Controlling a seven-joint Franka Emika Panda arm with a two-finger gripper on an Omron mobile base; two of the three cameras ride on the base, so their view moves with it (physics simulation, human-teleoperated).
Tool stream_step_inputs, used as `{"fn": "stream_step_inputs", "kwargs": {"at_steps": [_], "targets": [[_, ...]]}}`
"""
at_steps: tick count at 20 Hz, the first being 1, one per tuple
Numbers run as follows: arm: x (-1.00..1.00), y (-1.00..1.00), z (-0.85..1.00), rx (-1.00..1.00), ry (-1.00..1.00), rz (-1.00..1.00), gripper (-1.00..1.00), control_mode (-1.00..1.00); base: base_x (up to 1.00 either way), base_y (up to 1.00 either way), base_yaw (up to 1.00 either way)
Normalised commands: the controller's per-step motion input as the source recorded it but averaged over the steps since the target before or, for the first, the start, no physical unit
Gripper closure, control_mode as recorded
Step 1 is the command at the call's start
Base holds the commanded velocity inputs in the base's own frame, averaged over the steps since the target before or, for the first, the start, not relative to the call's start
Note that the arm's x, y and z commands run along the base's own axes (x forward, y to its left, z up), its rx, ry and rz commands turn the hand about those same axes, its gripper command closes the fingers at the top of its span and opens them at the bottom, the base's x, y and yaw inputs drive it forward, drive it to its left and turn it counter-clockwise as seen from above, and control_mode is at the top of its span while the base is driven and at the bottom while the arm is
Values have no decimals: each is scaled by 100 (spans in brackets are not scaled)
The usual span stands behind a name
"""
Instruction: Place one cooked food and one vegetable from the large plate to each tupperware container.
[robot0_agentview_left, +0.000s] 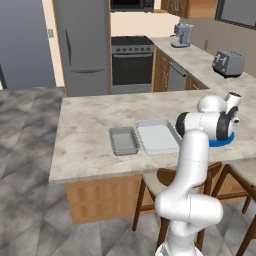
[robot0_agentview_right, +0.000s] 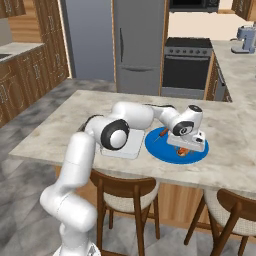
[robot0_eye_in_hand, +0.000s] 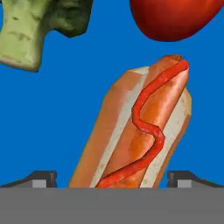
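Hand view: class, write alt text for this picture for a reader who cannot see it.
A hot dog in a tan bun, with a red squiggle of sauce, lies on the blue plate between the open gripper's dark fingertips. Beyond it lie a green broccoli piece and a round red tomato.

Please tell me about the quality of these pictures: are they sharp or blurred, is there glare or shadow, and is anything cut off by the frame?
Hand view: sharp, evenly lit, no glare; the green vegetable piece and the red tomato are cut by the frame edges. Left base view: soft, low in detail; the arm hides most of the blue plate. Right base view: equally soft, with faint shadow under the open gripper.
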Motion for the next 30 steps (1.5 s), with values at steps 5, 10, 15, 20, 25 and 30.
{"fn": "stream_step_inputs", "kwargs": {"at_steps": [5, 10, 15, 20, 25, 30], "targets": [[0, 29, -38, 0, 0, 0, 100, -100, 0, 0, 0], [-29, 30, 18, 0, 0, 0, 100, -100, 0, 0, 0], [-18, 52, 51, 0, 1, 7, 100, -100, 0, 0, 0], [-7, 100, 18, 2, 1, 28, 100, -100, 0, 0, 0], [-7, 100, 0, 0, 0, 31, 100, -100, 0, 0, 0], [0, 100, 13, 0, 0, 19, 100, -100, 0, 0, 0]]}}
